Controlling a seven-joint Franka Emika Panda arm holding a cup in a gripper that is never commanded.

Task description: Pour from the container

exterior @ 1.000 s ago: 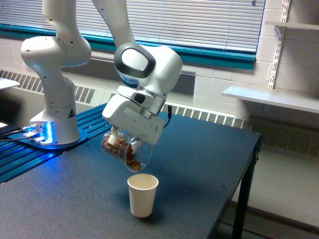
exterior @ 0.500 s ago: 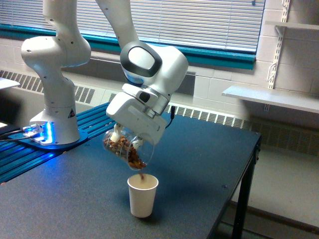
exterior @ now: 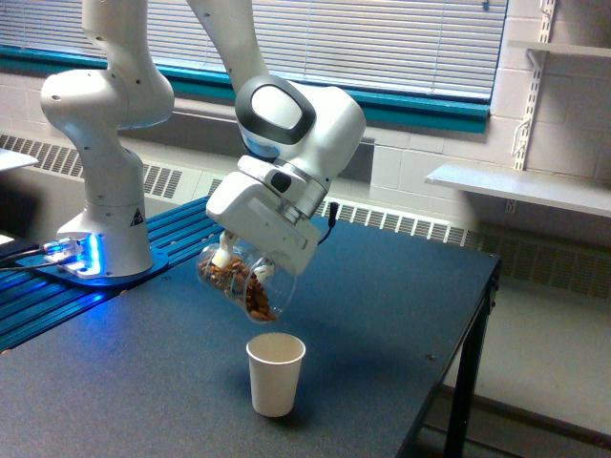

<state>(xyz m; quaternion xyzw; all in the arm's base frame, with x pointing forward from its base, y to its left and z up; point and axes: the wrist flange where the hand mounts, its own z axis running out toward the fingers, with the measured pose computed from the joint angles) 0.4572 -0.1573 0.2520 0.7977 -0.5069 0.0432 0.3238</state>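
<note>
Vs. half a sec ago: the falling bit of brown stuff between the container's mouth and the paper cup is gone, no stream visible now, and the arm has shifted slightly up and toward the exterior view's right. The container is tilted steeply, mouth down toward the exterior view's right, hanging just above and a little left of the cup's rim, not touching it. Brown pieces (nuts or similar, prob.) are piled at its lower lip, so plenty is left inside. My read: the pour is paused or between drops, not finished; more tilt would be needed to get the rest moving. The gripper is clamped on the container; the fingers are mostly hidden under the white hand, but the container's hanging there means a firm grasp. The cup stands upright on a dark blue-grey table. The robot base sits on blue rails w/ a blue glow at the exterior view's left. Behind: window blinds, block wall, radiator, white shelf.
</note>
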